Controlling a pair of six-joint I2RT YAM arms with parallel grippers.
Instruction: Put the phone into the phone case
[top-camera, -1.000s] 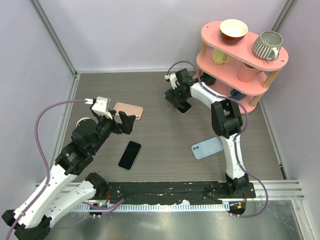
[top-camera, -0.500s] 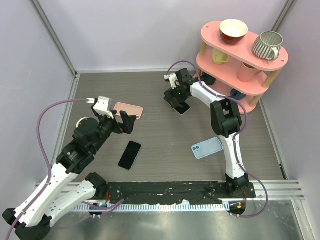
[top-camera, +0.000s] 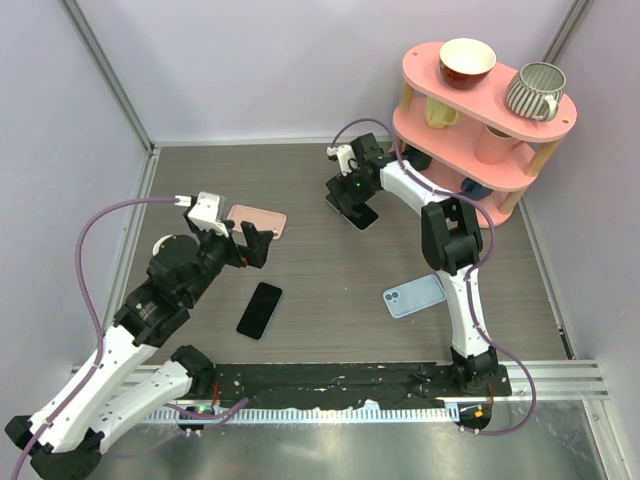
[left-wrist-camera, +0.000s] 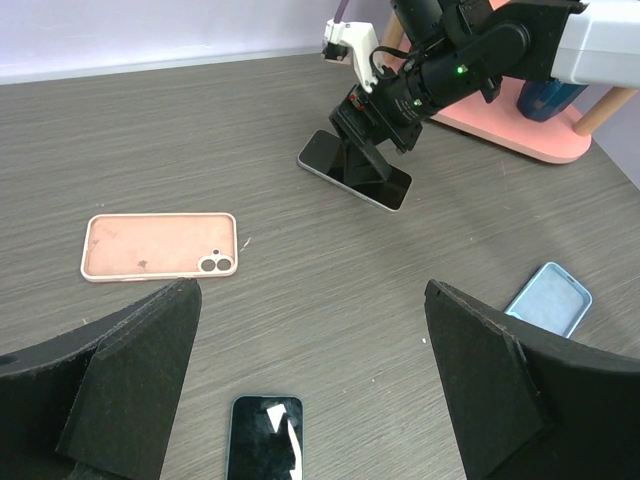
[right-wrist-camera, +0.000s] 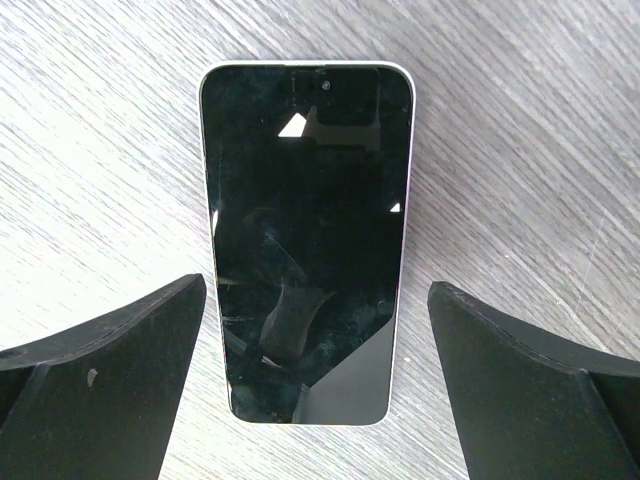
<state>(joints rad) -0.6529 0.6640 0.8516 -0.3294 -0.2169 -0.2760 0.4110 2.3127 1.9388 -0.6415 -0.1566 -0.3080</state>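
The left gripper (top-camera: 250, 245) hangs open near the pink case (left-wrist-camera: 160, 246). Farther right, the right gripper (right-wrist-camera: 317, 288), jaws apart, brackets the phone (right-wrist-camera: 305, 240), which lies flat and screen-up. Grasp step, I judge: next, lower and pinch its long edges.

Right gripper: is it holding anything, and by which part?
Nothing. The right gripper is open over the phone, its fingers clear of the phone's edges.
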